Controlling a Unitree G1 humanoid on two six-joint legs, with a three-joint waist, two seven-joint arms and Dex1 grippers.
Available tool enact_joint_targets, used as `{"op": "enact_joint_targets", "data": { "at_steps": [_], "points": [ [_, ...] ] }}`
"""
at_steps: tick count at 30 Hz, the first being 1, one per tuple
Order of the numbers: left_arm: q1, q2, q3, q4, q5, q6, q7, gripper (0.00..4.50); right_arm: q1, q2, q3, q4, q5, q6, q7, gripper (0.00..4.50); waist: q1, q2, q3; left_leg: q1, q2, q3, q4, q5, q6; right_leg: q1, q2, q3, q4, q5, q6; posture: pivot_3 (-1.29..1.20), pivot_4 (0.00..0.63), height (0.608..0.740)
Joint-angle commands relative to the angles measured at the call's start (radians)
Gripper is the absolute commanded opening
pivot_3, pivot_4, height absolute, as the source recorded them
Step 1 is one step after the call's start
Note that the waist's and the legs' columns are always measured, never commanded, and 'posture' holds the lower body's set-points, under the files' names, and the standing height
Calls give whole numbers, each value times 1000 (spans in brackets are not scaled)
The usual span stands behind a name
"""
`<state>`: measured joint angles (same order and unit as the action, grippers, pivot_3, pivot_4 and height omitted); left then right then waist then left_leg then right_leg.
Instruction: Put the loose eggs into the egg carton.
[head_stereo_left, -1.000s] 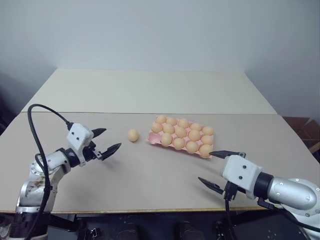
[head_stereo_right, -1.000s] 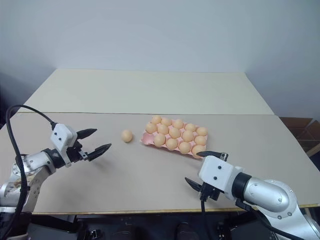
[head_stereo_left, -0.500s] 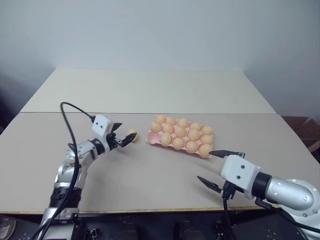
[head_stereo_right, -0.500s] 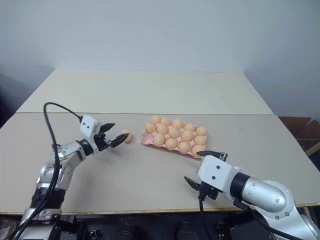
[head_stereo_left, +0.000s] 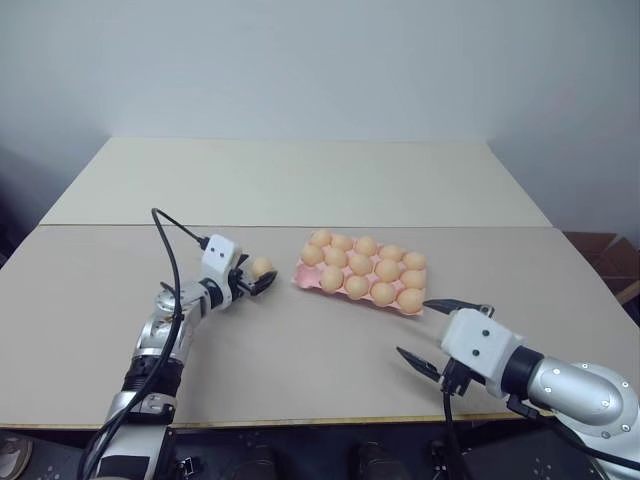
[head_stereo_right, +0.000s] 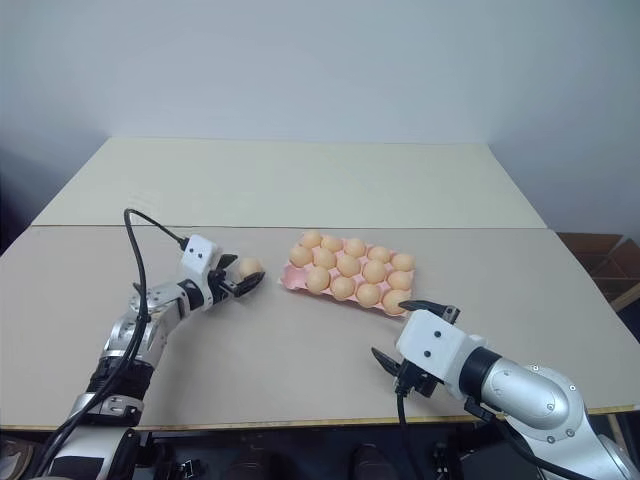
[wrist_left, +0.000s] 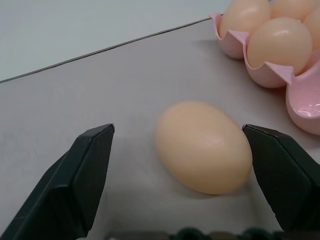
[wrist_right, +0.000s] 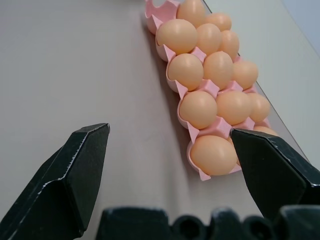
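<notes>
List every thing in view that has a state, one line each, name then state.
loose egg: lying on the table between the open fingers of the left pincer, not yet gripped
egg carton: nearly full, one cup near the loose egg empty
left pincer: open, around the egg
right pincer: open, holding nothing

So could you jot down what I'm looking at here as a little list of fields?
surface: pale table
loose egg: lying on the table, left of the tray
pink egg tray: nearly full; one empty corner cup, nearest the loose egg
left gripper: open, fingers either side of the loose egg, not closed on it
right gripper: open, holding nothing, near the tray's right end
</notes>
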<state>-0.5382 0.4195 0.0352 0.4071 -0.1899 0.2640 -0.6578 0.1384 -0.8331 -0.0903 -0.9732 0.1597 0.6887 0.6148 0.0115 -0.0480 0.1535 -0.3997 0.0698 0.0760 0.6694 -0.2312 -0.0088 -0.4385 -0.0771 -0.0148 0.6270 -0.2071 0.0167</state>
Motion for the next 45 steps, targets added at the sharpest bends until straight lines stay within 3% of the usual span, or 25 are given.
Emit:
{"op": "enact_joint_targets", "data": {
  "at_steps": [1, 4, 10, 13, 18, 28, 45],
  "points": [
    [-21, -19, -16, -6, 5, -23, -11, 4468, -20, -3, -8, -17, -7, -5, -6, 4500, 0, 0, 0, 0, 0, 0, 0, 0, 0, 0, 0, 0, 0, 0, 0, 0, 150, 740],
    [-24, -28, -14, 12, 12, -28, 0, 3874, -29, -6, -12, -9, -7, -5, -3, 4500, 1, 0, 0, 0, 0, 0, 1, 0, 0, 0, 0, 0, 0, 0, 0, 0, 150, 740],
    [-49, -44, -11, 66, 19, -56, 5, 2069, -31, -10, -12, -5, -10, -7, 0, 4500, 1, 0, 0, 0, 0, 0, 0, 0, 0, 0, 0, 0, 0, 0, 0, 0, 150, 740],
    [-52, -49, -17, 72, 27, -83, -1, 1681, -33, -11, -13, -2, -10, -8, 0, 4500, 0, 0, 0, 0, 0, 0, 1, 0, 0, 0, 0, 0, 0, 0, 0, 0, 150, 740],
    [-15, -51, 10, 1, -4, -115, -23, 1570, -29, -12, -10, -1, -18, -11, -4, 4500, 0, 0, 0, 0, 0, 0, 1, 0, 0, 0, 0, 0, 0, 0, 0, 0, 150, 740],
    [-11, -75, 76, -141, -215, -86, -194, 1570, -38, 5, 18, 6, -40, -15, -24, 4500, 1, 0, 0, 0, 0, 0, 1, 0, 0, 0, 0, 0, 0, 0, 0, 0, 150, 740],
    [-113, -54, -19, 12, -149, -109, -334, 1570, 35, 47, 23, -50, -85, 20, -73, 4500, 0, 0, 0, -3, 0, -2, 8, -1, 1, 0, 0, -1, 1, 1, 1, 0, 150, 740]
  ]
}}
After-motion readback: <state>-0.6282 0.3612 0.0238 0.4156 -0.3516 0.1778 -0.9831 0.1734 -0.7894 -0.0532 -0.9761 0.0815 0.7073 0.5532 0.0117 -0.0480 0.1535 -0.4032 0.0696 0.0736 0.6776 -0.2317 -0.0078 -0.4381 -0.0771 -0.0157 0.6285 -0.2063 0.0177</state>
